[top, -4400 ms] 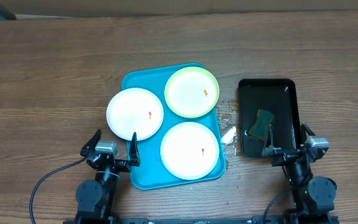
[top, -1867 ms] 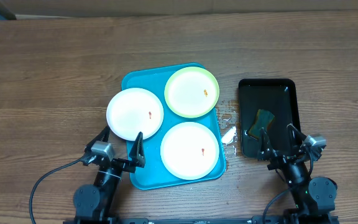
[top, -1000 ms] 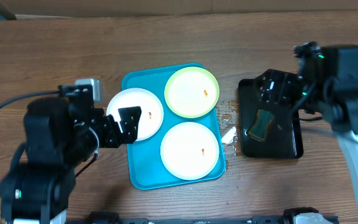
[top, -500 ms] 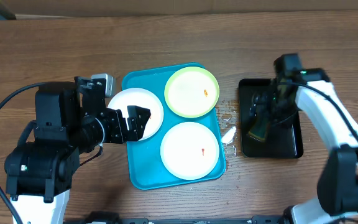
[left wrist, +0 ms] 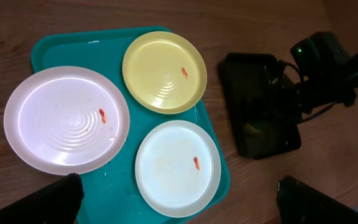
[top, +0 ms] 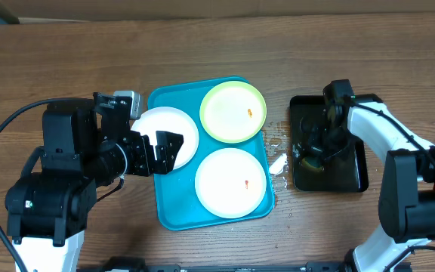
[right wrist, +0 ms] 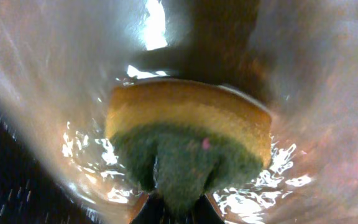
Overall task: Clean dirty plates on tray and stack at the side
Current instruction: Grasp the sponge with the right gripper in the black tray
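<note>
Right wrist view: my right gripper (right wrist: 176, 205) pinches the sponge (right wrist: 188, 140), left gripper (top: 162, 149) wide, three plates (top: 230, 181) in the left wrist view smeared, unstacked.

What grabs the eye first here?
Three orange-smeared plates sit on the turquoise tray at centre, with the left white plate overhanging its rim. To the right, the right gripper pinches a wet yellow-and-green sponge down in the black tray.

No legible text, labels or numbers anywhere
</note>
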Available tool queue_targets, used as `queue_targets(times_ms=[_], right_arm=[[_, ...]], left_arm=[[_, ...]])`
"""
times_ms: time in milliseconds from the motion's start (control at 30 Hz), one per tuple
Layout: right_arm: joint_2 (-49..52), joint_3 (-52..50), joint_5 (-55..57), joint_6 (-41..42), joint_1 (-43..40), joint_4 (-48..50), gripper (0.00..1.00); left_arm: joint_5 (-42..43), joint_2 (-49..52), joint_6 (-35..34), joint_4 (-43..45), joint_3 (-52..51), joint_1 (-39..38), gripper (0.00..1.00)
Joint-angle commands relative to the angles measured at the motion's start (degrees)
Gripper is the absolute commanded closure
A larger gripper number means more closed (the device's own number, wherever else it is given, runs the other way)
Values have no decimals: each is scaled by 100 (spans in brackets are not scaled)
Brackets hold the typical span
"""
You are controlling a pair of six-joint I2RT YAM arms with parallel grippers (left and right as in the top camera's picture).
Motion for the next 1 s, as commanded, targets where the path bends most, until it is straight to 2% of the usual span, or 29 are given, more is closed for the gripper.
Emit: queue_targets(times_ms=[0, 67, 133, 200, 233, 367, 433, 500, 533, 600, 633, 667, 900, 933, 967], right_arm=[[-103, 538, -422, -935, -22, -415, 96], [-125, 656, -354, -929, -22, -610, 92], [-122, 656, -341, -839, -22, -643, 70], [-111, 621, -238, -774, -22, -601, 62], [-111, 586, -136, -704, -22, -527, 51], [-87, 326, 299, -31, -22, -63, 46], [-83, 109, 269, 151, -20, 332, 47], [-81, -81, 170, 153, -7, 629, 52], [-81, -258, 74, 153, -2, 822, 61], [-81, -385, 37, 153, -4, 892, 71], [-81, -391, 39, 146, -4, 872, 87], [-81, -372, 42, 122, -15, 833, 96], [-103, 501, 39, -332, -365, -17, 96], [-105, 634, 39, -420, -398, -153, 92], [-105, 772, 39, -505, -424, -302, 82]], left_arm=[[87, 37, 136, -33, 142, 26, 0], [87, 37, 136, -46, 142, 26, 0], [87, 44, 133, -50, 142, 26, 0], [87, 57, 133, -46, 142, 26, 0], [87, 63, 133, -46, 142, 26, 0], [87, 70, 133, -52, 138, 26, 0], [87, 70, 133, -52, 136, 26, 0], [87, 70, 133, -50, 131, 26, 0], [85, 72, 133, -50, 131, 26, 0], [87, 70, 133, -50, 129, 26, 0], [87, 70, 133, -50, 127, 26, 0], [87, 70, 133, -50, 125, 26, 0], [87, 72, 133, -55, 125, 26, 0], [87, 70, 133, -57, 125, 26, 0], [87, 72, 133, -59, 125, 26, 0]])
